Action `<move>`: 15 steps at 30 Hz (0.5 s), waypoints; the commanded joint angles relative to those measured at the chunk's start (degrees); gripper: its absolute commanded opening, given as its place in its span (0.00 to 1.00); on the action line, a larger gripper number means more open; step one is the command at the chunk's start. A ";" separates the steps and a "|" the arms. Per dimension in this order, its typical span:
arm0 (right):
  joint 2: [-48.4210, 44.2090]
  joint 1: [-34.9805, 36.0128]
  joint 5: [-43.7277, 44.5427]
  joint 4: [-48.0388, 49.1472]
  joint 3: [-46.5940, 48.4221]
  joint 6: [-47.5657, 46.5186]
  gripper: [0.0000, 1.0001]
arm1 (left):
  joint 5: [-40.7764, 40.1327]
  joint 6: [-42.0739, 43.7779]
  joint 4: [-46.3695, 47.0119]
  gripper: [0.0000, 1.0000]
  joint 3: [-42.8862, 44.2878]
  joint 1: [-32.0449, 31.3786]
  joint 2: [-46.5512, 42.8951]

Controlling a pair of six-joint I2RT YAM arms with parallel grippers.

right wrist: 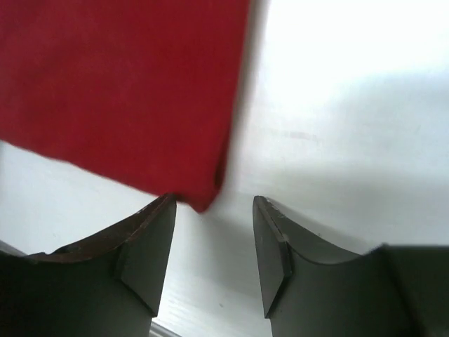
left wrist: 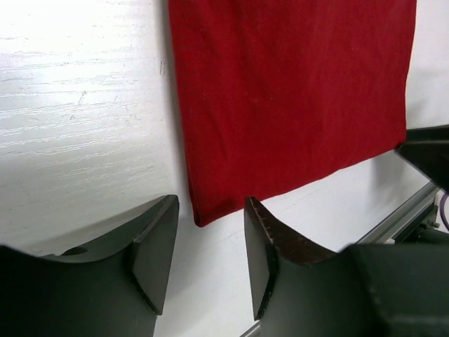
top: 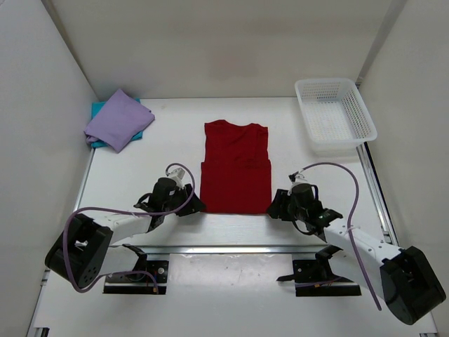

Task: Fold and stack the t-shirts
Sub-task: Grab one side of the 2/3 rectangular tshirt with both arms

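Dark red t-shirt (top: 236, 168) mid-table, left jaws and right jaws open at its near corners, table (top: 175, 140) showing either side

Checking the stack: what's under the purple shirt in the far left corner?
A teal shirt lies under the purple shirt; only its edges show. Anything further below is covered.

Bare white tabletop (top: 172, 137) gives passage left and right of the flat dark red cloth t-shirt (top: 236, 168), hemmed far left by the folded pale lavender t-shirt (top: 118, 118) lying on a teal t-shirt (top: 99, 108), far right by the white plastic mesh basket (top: 334, 114), and by white side walls (top: 42, 84).
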 commanded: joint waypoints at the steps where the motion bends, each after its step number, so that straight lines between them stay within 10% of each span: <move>1: 0.84 -1.15 -3.77 3.80 -2.01 2.49 0.46 | -3.22 2.19 -5.46 0.53 -0.38 -1.48 0.90; 15: 6.30 -6.43 -16.09 12.95 -4.12 3.46 0.16 | -2.71 1.75 -4.24 0.34 0.67 -3.23 2.91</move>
